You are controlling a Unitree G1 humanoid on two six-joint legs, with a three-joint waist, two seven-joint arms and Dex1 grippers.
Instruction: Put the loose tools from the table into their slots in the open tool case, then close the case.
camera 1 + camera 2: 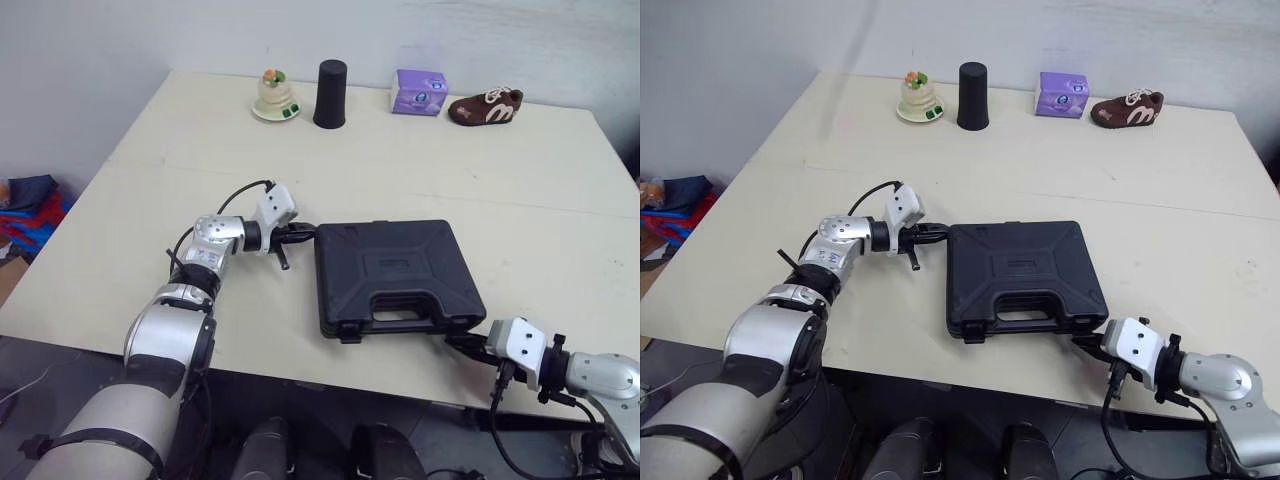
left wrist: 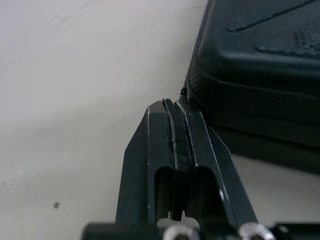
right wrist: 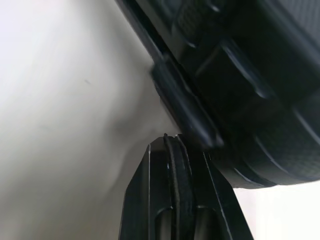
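Left tool, fingers together, at closed tool case's far-left corner; right tool, likewise together, at near-right corner.

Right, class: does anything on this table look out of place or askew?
Nothing spilled or damaged. The shut black tool case sits slightly skewed to the table's near edge, and a brown shoe stands oddly at the far edge.
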